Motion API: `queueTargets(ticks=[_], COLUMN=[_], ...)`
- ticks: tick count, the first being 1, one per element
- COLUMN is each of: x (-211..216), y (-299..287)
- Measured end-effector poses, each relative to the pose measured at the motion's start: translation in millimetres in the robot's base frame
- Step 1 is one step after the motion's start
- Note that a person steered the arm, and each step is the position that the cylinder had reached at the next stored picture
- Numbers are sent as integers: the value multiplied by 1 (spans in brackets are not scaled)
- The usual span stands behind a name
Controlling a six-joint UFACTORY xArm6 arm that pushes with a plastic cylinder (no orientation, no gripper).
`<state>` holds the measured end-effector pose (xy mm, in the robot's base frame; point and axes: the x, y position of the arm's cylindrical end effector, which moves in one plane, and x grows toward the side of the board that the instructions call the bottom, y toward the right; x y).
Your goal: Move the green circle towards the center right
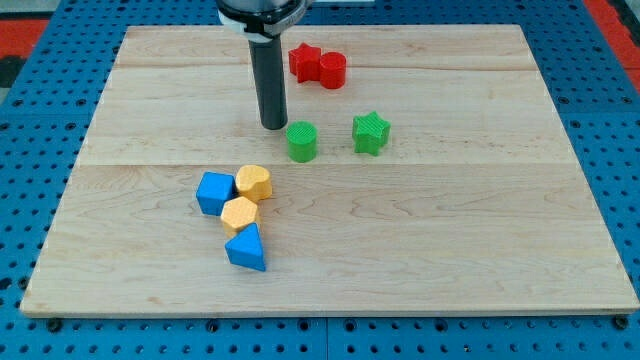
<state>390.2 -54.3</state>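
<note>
My pincer is only a bare rod; my tip [274,126] rests on the tabletop [450,240], the green circle [302,141] just right, green star [371,132] beyond.

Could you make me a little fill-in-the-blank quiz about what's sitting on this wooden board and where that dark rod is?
1. My tip stands just to the view's ____ of the green circle.
2. The green star lies to the view's ____ of the green circle.
3. The red star and the red circle sit near the view's ____ edge of the board.
4. The blue triangle is the block nearest the view's ____.

Missing words: left; right; top; bottom
</note>
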Motion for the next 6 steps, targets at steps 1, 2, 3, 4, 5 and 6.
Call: queueTargets(ticks=[1,2,3,4,5,6], x=[30,38,74,80,102,193], y=[42,73,53,61,119,66])
